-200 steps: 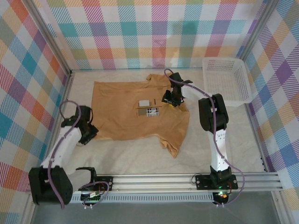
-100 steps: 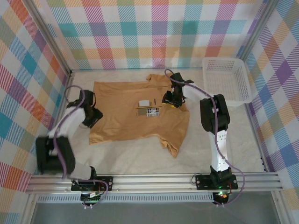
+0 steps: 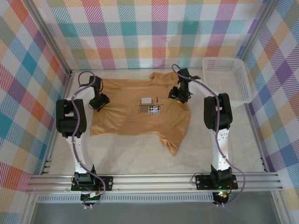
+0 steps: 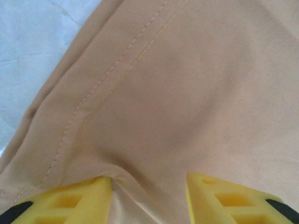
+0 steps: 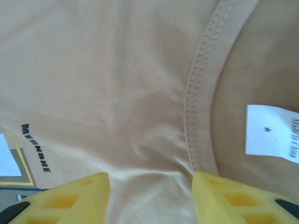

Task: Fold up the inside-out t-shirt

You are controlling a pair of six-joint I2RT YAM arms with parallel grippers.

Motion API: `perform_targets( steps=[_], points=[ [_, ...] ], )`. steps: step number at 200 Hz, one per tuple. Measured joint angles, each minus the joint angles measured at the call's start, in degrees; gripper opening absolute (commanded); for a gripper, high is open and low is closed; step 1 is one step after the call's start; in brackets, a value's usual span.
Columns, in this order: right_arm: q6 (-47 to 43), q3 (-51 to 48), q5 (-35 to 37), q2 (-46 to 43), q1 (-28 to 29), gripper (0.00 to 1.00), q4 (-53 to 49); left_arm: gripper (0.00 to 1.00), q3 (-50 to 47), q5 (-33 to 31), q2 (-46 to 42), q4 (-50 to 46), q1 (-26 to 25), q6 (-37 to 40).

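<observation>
The inside-out t-shirt [image 3: 126, 116] lies spread flat on the table, tan, with a white tag [image 3: 146, 100] and a printed patch [image 3: 152, 109] near its middle. My left gripper [image 3: 99, 100] rests on the shirt's far left edge. In the left wrist view its yellow jaws stand apart [image 4: 148, 183] on the stitched cloth [image 4: 177, 93], with a small ridge of fabric against the left finger. My right gripper [image 3: 180, 93] sits at the collar. Its jaws also stand apart [image 5: 150, 179], pressing on cloth [image 5: 117, 84] beside the collar seam [image 5: 198, 107] and a white tag [image 5: 271, 133].
A white mesh basket [image 3: 245, 88] stands at the back right corner, just right of my right arm. One sleeve [image 3: 173, 144] trails toward the near edge. Plaid walls close in the table on three sides, and the rail with the arm bases runs along the front.
My left arm swung from the shirt's near left corner to its far left edge. The right gripper shifted slightly right at the collar. Both pairs of jaws have widened.
</observation>
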Motion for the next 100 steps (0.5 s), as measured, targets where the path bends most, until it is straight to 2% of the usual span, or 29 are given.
perform_targets(
  steps=[28,51,74,100],
  points=[
    [0.0,-14.2,0.0,-12.8,1.5,0.51,1.1,0.51,-6.8,-3.1,-8.5,-3.2,0.0,0.7],
    [0.6,-27.7,0.5,-26.2,6.7,0.51,2.4,0.52,-15.3,-6.1,-23.0,-5.9,0.2,1.0],
    [2.2,-40.1,0.5,-36.2,12.8,0.48,4.3,0.50,-25.8,-5.9,-36.6,-6.3,1.1,0.8],
    [4.4,-50.2,1.4,-41.4,15.8,0.46,4.3,0.46,-36.1,-3.7,-40.5,-6.2,2.6,0.3]
  ],
)
